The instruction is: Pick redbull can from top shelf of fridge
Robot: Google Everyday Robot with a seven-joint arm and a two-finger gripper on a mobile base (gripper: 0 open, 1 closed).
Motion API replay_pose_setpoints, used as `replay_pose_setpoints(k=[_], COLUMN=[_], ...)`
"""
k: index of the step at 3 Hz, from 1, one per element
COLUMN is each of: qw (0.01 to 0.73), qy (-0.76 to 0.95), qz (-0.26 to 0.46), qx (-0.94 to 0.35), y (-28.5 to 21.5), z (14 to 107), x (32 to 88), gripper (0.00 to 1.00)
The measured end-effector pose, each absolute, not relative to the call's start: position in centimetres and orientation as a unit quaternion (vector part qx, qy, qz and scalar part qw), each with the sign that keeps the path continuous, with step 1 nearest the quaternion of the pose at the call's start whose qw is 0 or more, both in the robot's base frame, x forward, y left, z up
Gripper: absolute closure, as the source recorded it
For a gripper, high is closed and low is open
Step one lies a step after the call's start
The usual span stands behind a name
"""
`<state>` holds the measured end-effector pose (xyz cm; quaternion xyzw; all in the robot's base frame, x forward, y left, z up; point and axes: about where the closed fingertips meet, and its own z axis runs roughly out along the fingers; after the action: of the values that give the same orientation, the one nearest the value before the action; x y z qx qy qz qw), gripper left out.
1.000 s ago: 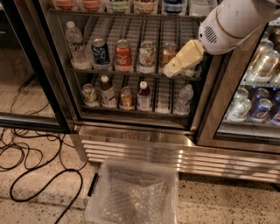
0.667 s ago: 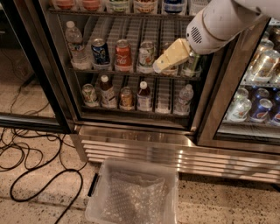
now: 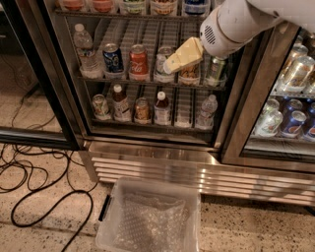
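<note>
The fridge (image 3: pixel 157 162) stands with its left door open. The top shelf (image 3: pixel 147 14) is the highest wire rack, at the upper edge; only the bottoms of its drinks show. A golden-brown can with pale markings, the redbull can (image 3: pixel 190 75), stands on the rack below it and is mostly hidden behind my gripper. My gripper (image 3: pixel 170 64), pale yellow on a white arm (image 3: pixel 236 22), reaches in from the upper right at that middle rack. Its tip is in front of a silver can (image 3: pixel 161 69), just left of the redbull can.
On the middle rack stand a water bottle (image 3: pixel 84 49), a blue Pepsi can (image 3: pixel 113 59), a red can (image 3: pixel 138 61) and a green can (image 3: pixel 215 71). The lowest rack (image 3: pixel 147 123) holds bottles and cans. A clear plastic bin (image 3: pixel 152 216) and black cables (image 3: pixel 39 182) lie on the floor.
My gripper and arm have moved left and slightly up along the middle rack, from in front of the golden-brown can to in front of the silver can.
</note>
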<state>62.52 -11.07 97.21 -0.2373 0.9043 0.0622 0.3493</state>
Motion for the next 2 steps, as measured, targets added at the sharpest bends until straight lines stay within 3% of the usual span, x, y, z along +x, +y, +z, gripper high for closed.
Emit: replay_pose_setpoints(k=[2], qw=[0.403], qy=[0.895], qz=[0.073], qx=[-0.179], y=[-10.9], z=[98.8], x=[65.6], gripper=[0.00])
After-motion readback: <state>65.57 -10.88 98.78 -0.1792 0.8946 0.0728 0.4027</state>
